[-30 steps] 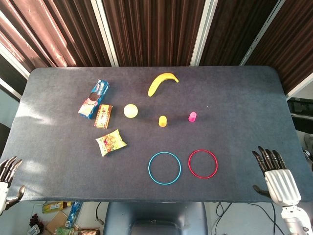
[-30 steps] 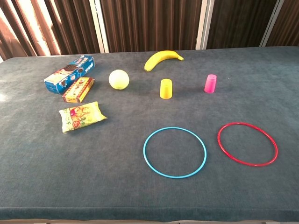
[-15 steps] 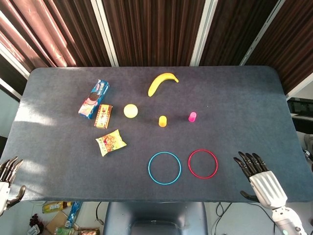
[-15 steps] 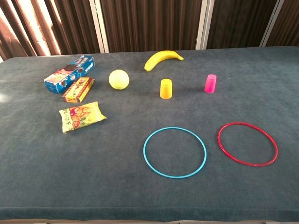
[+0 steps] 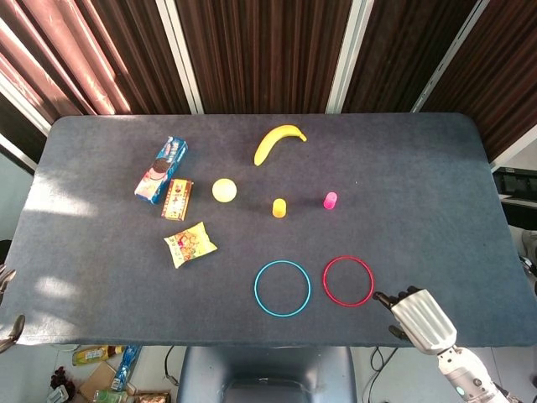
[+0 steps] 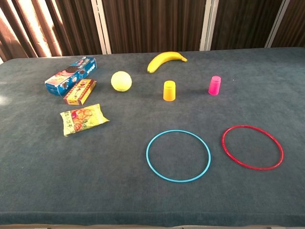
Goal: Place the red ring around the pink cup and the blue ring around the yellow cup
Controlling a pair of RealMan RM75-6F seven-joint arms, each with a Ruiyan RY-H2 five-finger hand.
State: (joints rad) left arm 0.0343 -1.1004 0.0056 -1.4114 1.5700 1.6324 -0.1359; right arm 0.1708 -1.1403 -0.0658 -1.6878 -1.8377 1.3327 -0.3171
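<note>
Near the tabletop's (image 5: 419,168) front edge, right hand (image 5: 419,312) just beside the thin red plastic ring (image 5: 348,280), holding nothing, finger spread unclear (poised, probably, to pinch it); ring flat, well short of the small pink cup (image 5: 331,200); left hand (image 5: 7,323) barely visible

bare table (image 5: 419,227) between right hand (image 5: 417,315) and red ring (image 5: 348,280), open cloth from rings up to pink cup (image 5: 331,200), snacks well left
</note>
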